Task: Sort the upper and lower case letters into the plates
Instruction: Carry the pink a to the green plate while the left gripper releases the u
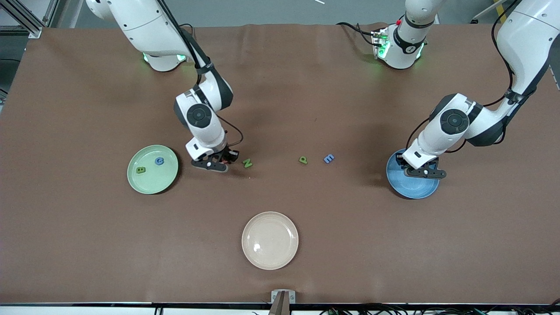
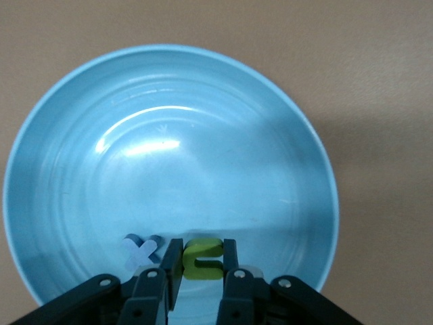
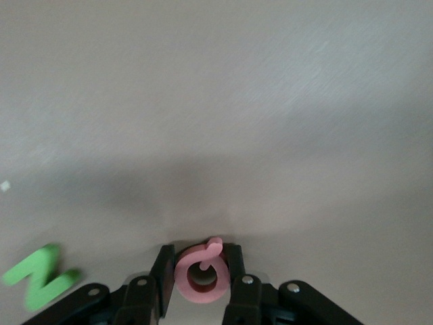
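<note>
Letters sorted: 2 in the mint plate [image 1: 152,186], 1 in the blue plate [image 2: 169,135]. Left gripper [image 2: 199,274] holds a green letter [image 2: 203,259] over it; right gripper [image 3: 197,284] beside the mint plate pinches a pink letter [image 3: 201,274]; 3 remain between plates.

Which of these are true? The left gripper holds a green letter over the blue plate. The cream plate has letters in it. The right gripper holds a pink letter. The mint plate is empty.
1. True: the left gripper is shut on a green letter over the blue plate.
2. False: the cream plate holds nothing.
3. True: the right gripper is shut on a pink letter.
4. False: the mint plate holds a green B and a blue letter.
</note>
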Robot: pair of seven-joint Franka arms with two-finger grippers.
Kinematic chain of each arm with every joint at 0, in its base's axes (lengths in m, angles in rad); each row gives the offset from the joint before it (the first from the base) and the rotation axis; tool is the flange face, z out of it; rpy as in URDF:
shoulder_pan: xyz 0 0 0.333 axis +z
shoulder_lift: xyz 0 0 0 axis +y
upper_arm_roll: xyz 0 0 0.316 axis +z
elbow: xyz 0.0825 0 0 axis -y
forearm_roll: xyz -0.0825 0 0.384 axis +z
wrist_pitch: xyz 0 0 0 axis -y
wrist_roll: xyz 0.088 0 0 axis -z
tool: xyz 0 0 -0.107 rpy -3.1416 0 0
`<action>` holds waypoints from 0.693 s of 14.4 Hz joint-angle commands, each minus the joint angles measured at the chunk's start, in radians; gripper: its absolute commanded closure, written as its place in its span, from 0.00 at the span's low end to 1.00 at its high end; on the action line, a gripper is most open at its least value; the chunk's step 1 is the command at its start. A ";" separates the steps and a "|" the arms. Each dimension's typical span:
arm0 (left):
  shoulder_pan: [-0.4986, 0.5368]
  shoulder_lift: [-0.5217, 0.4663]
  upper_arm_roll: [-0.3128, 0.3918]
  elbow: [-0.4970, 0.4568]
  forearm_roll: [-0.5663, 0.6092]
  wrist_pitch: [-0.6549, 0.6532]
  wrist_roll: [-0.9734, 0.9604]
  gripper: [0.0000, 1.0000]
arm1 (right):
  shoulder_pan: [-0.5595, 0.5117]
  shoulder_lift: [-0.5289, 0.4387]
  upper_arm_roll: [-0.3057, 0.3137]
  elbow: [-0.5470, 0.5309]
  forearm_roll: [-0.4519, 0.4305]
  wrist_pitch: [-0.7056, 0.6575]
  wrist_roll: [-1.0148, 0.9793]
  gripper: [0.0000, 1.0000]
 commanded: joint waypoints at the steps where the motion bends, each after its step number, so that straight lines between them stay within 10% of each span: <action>1: 0.010 0.010 0.007 -0.009 0.035 0.023 -0.007 0.91 | -0.098 -0.090 -0.026 -0.017 -0.025 -0.111 -0.202 1.00; 7: 0.008 0.038 0.021 -0.012 0.049 0.052 -0.019 0.87 | -0.297 -0.118 -0.029 -0.018 -0.024 -0.133 -0.554 0.99; 10: 0.008 0.026 0.019 -0.006 0.049 0.046 -0.022 0.23 | -0.325 -0.107 -0.029 -0.028 -0.022 -0.124 -0.557 0.97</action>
